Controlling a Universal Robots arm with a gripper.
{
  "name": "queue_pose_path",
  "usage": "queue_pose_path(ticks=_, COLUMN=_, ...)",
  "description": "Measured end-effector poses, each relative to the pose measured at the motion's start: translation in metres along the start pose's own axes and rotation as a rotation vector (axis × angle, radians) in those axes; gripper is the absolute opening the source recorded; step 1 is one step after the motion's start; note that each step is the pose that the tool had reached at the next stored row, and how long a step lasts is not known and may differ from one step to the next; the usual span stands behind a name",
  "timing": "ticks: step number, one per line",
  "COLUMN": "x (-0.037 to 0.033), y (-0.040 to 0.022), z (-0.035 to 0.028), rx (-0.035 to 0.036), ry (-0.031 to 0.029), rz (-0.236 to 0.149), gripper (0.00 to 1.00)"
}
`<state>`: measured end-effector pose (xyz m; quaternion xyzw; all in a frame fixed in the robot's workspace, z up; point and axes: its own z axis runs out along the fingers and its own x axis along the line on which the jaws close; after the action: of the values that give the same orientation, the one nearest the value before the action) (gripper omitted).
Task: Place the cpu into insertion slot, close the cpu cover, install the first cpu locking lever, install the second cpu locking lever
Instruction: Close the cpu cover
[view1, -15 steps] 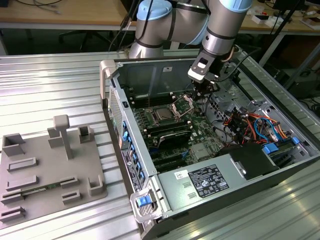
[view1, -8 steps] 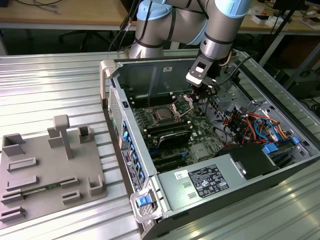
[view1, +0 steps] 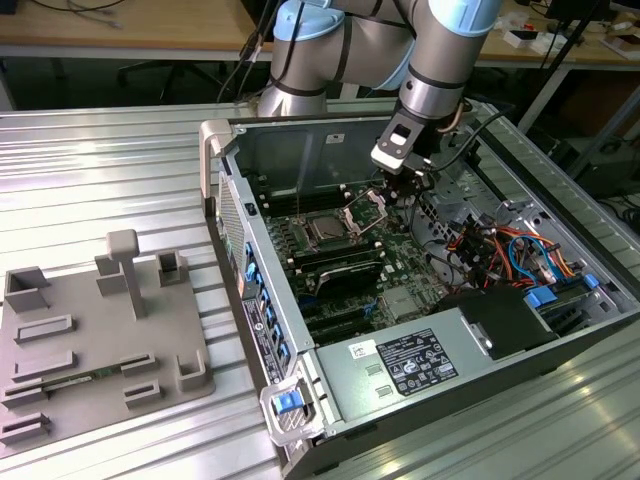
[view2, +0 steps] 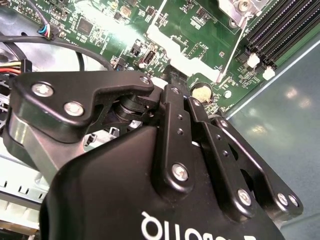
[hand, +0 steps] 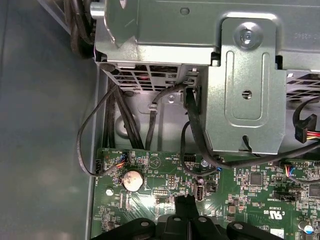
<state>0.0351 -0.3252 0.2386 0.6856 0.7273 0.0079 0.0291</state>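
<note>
The cpu (view1: 325, 231), a silver square, lies in the insertion slot (view1: 312, 243) on the green motherboard inside the open computer case. The cpu cover (view1: 366, 207), a thin metal frame, stands tilted up at the slot's far edge toward the exterior view's right. My gripper (view1: 409, 186) hangs just past the raised cover, low over the board. Its black fingertips (hand: 186, 204) are pressed together over the motherboard with nothing between them. In the second wrist view the gripper body (view2: 165, 165) fills the foreground, with a thin metal lever rod (view2: 231, 47) on the board beyond it.
Black memory slots (view1: 336, 263) lie beside the socket. A power supply (view1: 415, 362) sits at the case's near end, coloured cables (view1: 510, 250) to the exterior view's right. A metal drive cage (hand: 245, 90) and black cables (hand: 150, 120) rise beyond the board. A grey fixture tray (view1: 100, 330) lies outside the case.
</note>
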Motion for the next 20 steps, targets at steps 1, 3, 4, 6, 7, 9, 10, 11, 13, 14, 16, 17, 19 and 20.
queue_pose_path(ticks=1, x=0.0000, y=-0.0003, z=0.0000, rx=0.0000, ry=-0.0001, rz=0.000, gripper=0.11)
queue_pose_path(ticks=3, x=0.0000, y=-0.0006, z=0.0000, rx=0.0000, ry=0.0000, rz=0.000, gripper=0.11)
queue_pose_path(ticks=4, x=0.0001, y=-0.0010, z=-0.0001, rx=0.0000, ry=-0.0001, rz=0.000, gripper=0.11)
queue_pose_path(ticks=6, x=0.0002, y=-0.0024, z=-0.0001, rx=0.0000, ry=-0.0001, rz=0.000, gripper=0.11)
queue_pose_path(ticks=7, x=0.0002, y=-0.0035, z=-0.0002, rx=0.0001, ry=0.0000, rz=0.000, gripper=0.11)
queue_pose_path(ticks=9, x=0.0003, y=-0.0052, z=-0.0003, rx=0.0000, ry=-0.0001, rz=0.000, gripper=0.11)
queue_pose_path(ticks=10, x=0.0003, y=-0.0059, z=-0.0003, rx=0.0000, ry=0.0000, rz=0.000, gripper=0.11)
queue_pose_path(ticks=11, x=0.0004, y=-0.0069, z=-0.0004, rx=0.0000, ry=0.0000, rz=0.000, gripper=0.11)
queue_pose_path(ticks=13, x=0.0005, y=-0.0081, z=-0.0004, rx=0.0000, ry=0.0000, rz=0.000, gripper=0.11)
queue_pose_path(ticks=14, x=0.0005, y=-0.0090, z=-0.0005, rx=0.0000, ry=0.0000, rz=0.000, gripper=0.11)
queue_pose_path(ticks=16, x=0.0006, y=-0.0110, z=-0.0006, rx=0.0000, ry=-0.0001, rz=0.000, gripper=0.11)
queue_pose_path(ticks=17, x=0.0007, y=-0.0123, z=-0.0007, rx=0.0000, ry=0.0000, rz=0.000, gripper=0.11)
queue_pose_path(ticks=19, x=0.0008, y=-0.0133, z=-0.0007, rx=0.0000, ry=-0.0001, rz=0.000, gripper=0.11)
queue_pose_path(ticks=20, x=0.0008, y=-0.0139, z=-0.0007, rx=0.0000, ry=0.0000, rz=0.000, gripper=0.11)
